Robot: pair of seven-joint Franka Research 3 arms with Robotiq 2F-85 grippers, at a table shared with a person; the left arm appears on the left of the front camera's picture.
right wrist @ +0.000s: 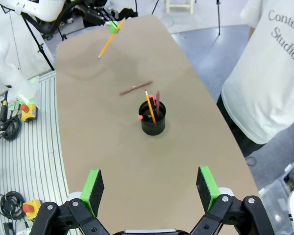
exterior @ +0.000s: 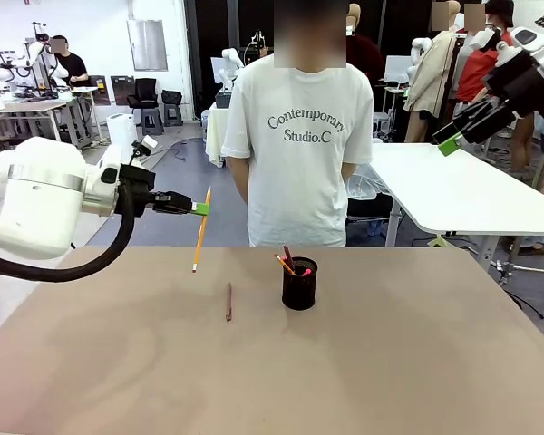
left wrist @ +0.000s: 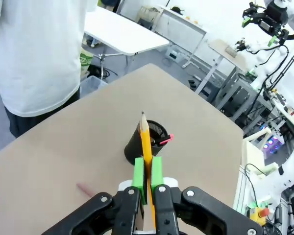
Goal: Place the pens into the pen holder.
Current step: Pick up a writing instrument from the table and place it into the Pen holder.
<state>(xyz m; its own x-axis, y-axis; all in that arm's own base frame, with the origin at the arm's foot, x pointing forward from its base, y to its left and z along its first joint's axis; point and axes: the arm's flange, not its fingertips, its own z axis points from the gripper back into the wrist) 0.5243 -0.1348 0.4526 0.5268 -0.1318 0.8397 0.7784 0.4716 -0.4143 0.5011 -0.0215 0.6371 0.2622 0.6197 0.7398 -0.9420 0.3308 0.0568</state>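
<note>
My left gripper (exterior: 199, 208) is shut on a yellow-orange pen (exterior: 200, 232), holding it above the table's left-middle with the tip pointing up. In the left wrist view the same pen (left wrist: 146, 147) stands between the green pads (left wrist: 139, 174). A dark red-brown pen (exterior: 228, 302) lies flat on the table. To its right the black mesh pen holder (exterior: 299, 284) stands upright with a few pens in it. The right wrist view shows the holder (right wrist: 152, 119) and the lying pen (right wrist: 135, 88). My right gripper (exterior: 453, 138) is open, high at the far right, with nothing between its fingers (right wrist: 93, 190).
A person in a white T-shirt (exterior: 295, 145) stands at the table's far edge, behind the holder. The brown tabletop (exterior: 344, 372) is bare in front. A white table (exterior: 462, 190) stands beyond at the right.
</note>
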